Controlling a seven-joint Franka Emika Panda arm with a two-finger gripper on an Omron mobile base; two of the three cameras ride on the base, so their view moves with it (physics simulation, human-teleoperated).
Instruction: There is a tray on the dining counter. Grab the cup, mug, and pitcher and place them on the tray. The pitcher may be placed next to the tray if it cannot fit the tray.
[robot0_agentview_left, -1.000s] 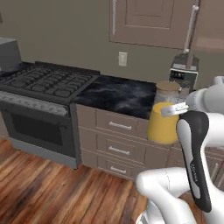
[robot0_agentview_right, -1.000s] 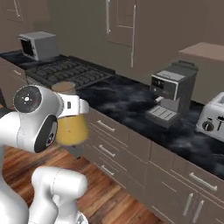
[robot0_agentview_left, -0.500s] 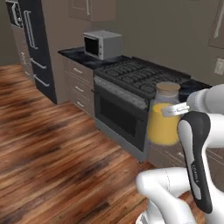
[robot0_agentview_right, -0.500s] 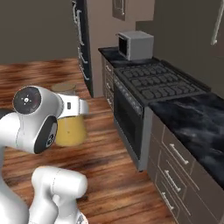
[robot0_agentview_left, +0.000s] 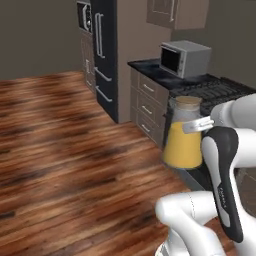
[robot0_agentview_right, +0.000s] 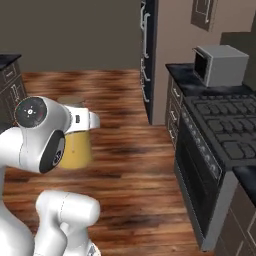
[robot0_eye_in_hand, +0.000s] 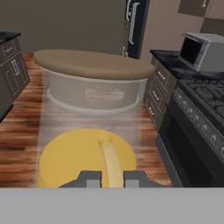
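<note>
The tool (robot0_eye_in_hand: 109, 178) is clamped on the handle of the glass pitcher (robot0_agentview_left: 183, 136), carried upright above the wood floor (robot0_agentview_left: 60, 150), presumably to keep its orange liquid level during transport.

The white arm rises from the lower right of the left base view and folds back on itself, with the dark-jointed forearm upright and the wrist bent toward the left. In the right base view the round joint cap faces the camera at the left, the hand reaching right behind it. The gripper (robot0_eye_in_hand: 109, 178) has its jaws drawn close together (fingertips (robot0_eye_in_hand: 90, 179) just apart), clamped on the handle of the pitcher (robot0_agentview_left: 183, 134), which hangs upright off the floor.
</note>
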